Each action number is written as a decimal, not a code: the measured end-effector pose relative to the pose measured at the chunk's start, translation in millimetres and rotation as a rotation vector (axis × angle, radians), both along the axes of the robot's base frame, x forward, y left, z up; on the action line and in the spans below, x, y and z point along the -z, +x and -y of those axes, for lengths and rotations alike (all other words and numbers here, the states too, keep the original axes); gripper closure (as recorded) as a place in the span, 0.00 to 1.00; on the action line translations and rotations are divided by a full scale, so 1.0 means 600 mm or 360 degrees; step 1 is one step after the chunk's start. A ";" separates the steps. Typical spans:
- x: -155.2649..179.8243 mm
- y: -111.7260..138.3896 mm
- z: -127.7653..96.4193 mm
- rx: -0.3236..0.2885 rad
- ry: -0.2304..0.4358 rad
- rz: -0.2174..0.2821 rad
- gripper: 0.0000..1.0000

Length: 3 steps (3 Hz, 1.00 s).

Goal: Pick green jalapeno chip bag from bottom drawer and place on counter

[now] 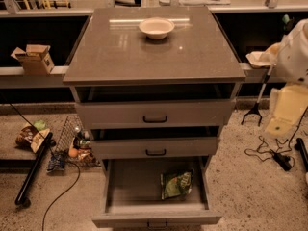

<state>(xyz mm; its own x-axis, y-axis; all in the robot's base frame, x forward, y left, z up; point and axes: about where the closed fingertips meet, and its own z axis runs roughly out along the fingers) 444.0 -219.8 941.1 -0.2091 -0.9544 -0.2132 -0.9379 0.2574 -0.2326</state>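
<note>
The green jalapeno chip bag (176, 184) lies flat in the open bottom drawer (144, 214), right of its middle. The two drawers above it are pulled out a little. The counter (120, 52) is the glossy grey-brown top of the cabinet and holds a white bowl (156, 28) near its back edge. My white arm (294, 52) hangs at the right edge of the view. My gripper (284, 117), a pale block below the arm, is off to the right of the cabinet, at about the height of the top drawer and far from the bag.
A cardboard box (33, 57) sits on the left ledge. A wire basket with items (72, 146), snack bags (30, 136) and a dark pole (31, 170) lie on the floor to the left. Cables (272, 153) and a white foam box (260, 58) are on the right.
</note>
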 end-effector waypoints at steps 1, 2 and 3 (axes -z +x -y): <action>0.142 0.023 0.004 -0.0053 0.0105 -0.0030 0.00; 0.142 0.022 0.003 -0.0054 0.0104 -0.0034 0.00; 0.216 0.031 -0.002 -0.0091 0.0138 -0.0078 0.00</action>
